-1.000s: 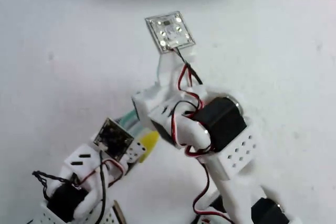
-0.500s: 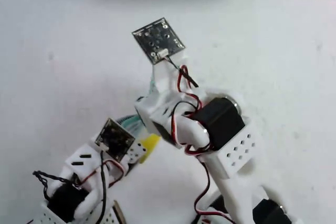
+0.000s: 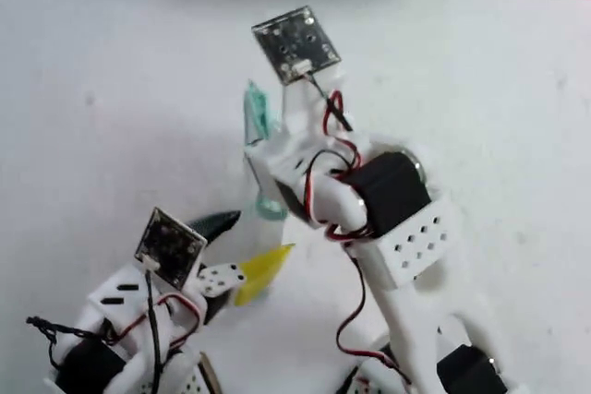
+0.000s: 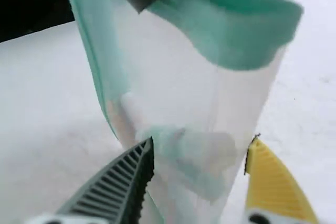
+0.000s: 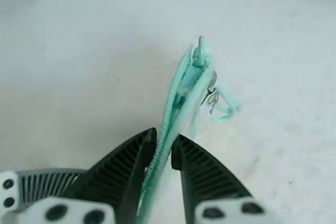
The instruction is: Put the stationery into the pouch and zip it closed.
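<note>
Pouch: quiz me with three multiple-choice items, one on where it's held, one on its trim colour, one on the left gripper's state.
1. Where is the pouch gripped? A) its bottom corner B) its zipper edge C) nowhere
2. Its trim colour? A) green B) red C) black
3. The left gripper is: A) shut on the pouch B) shut on a pen C) open

Answers: 1 B, the right gripper clamps the zipper edge; 2 A, green bands edge the clear body; 3 C, its jaws stand apart either side of the pouch.
</note>
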